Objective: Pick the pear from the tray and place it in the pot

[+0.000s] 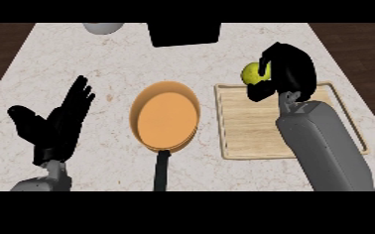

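— Above the far left corner of the pale wooden tray point(242, 139), what is seen?

— A yellow-green pear point(253, 72) is seen there, at the left side of the black right hand point(291, 72). Only part of the fruit is shown; the rest is hidden behind the hand.

— How is that hand shaped?

— Its fingers are curled over the top of the pear, and the thumb is brought in from below, so the fruit is enclosed between them. The hand is closed round the pear rather than spread. The grey right forearm point(326, 146) is laid across the tray's right half, from the lower edge of the view.

— Is the pear resting on the tray?

— That cannot be told; the underside of the fruit is covered by the thumb.

— Where is the pot placed?

— An orange round pan with a black handle point(165, 115) is set on the speckled light stone counter point(88, 59), just to the left of the tray, and is kept apart from the pear. Its handle is pointed towards the lower edge of the view.

— And the other hand?

— The black left hand point(55, 124) is shown near the left edge, fingers up and spread, and nothing is held or touched by it.

— What else is shown?

— A black rectangular object point(184, 33) is seen at the far edge of the counter, and a pale grey rounded vessel point(102, 27) is partly shown to its left.
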`<state>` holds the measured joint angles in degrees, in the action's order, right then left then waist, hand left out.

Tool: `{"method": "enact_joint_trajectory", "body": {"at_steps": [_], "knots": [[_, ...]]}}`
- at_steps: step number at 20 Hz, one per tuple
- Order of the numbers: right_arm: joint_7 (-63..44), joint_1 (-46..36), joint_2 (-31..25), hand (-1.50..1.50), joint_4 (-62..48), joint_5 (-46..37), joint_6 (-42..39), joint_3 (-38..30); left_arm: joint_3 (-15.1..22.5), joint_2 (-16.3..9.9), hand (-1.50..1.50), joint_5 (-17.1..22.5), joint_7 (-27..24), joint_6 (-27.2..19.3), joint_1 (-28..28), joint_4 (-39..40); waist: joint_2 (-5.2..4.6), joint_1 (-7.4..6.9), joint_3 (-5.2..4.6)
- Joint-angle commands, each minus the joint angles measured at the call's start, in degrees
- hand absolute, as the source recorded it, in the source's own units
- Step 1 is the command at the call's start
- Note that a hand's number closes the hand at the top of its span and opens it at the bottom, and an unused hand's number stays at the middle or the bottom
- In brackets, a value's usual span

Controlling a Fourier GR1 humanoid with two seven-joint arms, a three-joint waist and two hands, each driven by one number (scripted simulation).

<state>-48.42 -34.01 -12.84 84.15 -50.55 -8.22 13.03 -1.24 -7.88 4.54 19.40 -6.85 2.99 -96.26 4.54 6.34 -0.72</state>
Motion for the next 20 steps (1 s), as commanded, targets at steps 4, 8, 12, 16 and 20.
{"method": "enact_joint_trajectory", "body": {"at_steps": [4,8,12,16,20], "knots": [[-16.51,-9.41,6.61,1.50,21.00,-10.46,-6.51,10.91,-0.66,-0.75,0.00,1.08,0.50,1.03,1.55,0.05,-0.74,-1.01,0.20],[-25.94,-15.39,12.52,1.50,29.14,-15.05,-13.74,14.30,2.05,1.41,0.00,-0.14,-1.13,0.74,0.27,-0.20,-2.09,-2.91,0.40],[-33.57,-21.77,12.70,1.50,29.43,-14.26,-17.65,15.81,1.87,0.64,0.00,0.62,-0.83,2.01,1.48,-0.29,-2.77,-4.81,0.41],[-35.64,-24.38,12.76,1.50,25.69,-11.19,-17.00,13.57,3.53,1.50,0.00,-0.99,0.37,1.01,4.20,-0.30,-3.44,-5.72,0.49],[-36.67,-27.12,12.78,1.50,21.17,-11.75,-15.16,11.27,1.69,0.35,0.00,1.19,-0.81,3.00,3.78,0.42,-3.65,-6.76,0.42]]}}
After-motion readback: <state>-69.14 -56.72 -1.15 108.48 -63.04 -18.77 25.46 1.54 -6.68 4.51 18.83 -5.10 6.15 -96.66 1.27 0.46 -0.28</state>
